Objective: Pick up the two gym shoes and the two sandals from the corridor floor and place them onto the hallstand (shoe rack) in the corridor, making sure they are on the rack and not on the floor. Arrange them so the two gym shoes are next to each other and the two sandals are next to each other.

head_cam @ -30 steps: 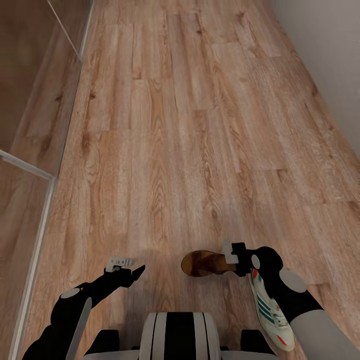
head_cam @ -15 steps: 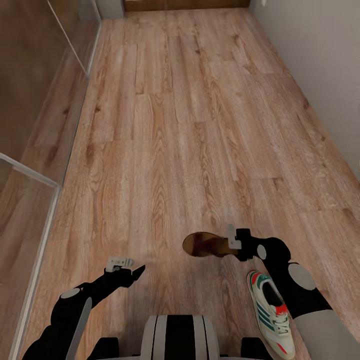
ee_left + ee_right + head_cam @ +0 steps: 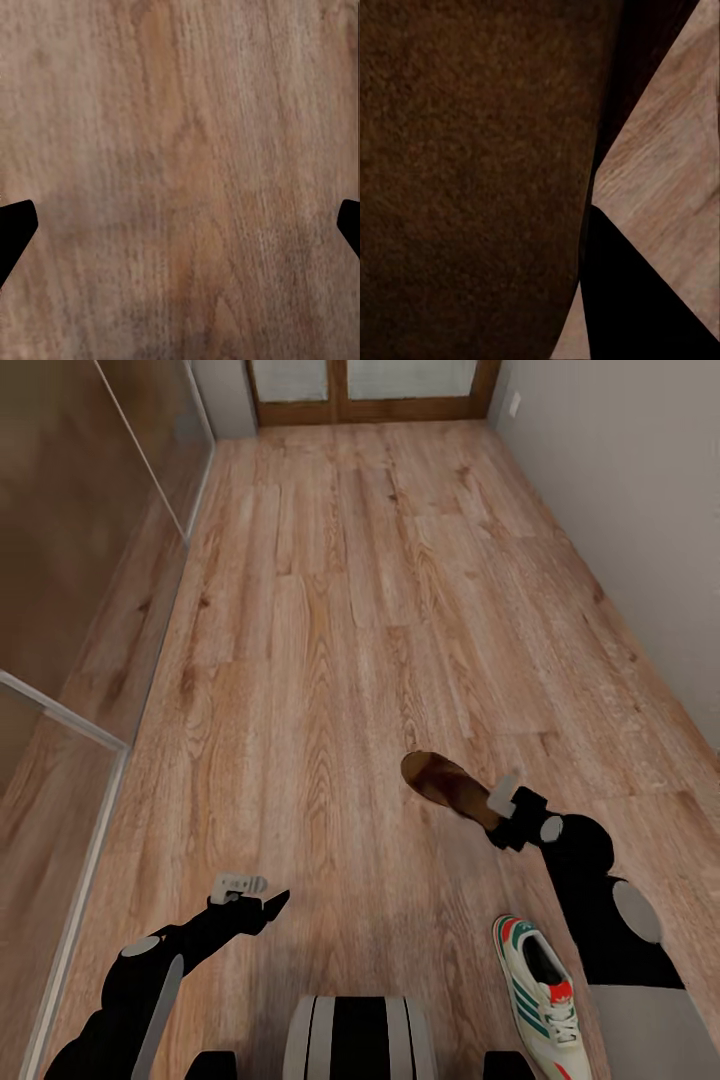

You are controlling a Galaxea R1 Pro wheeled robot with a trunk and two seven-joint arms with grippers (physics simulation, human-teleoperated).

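Gripping a sandal (image 3: 448, 785) by its rear end, the right gripper (image 3: 503, 808) holds it above the corridor floor (image 3: 330, 620). One gym shoe (image 3: 541, 984) lies below the right arm. The left gripper (image 3: 250, 893) hangs empty, fingers spread wide.

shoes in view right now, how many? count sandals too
2. One sandal is held in the right gripper, above the corridor floor. One gym shoe lies on the floor beside the right arm. The other two may be out of frame.
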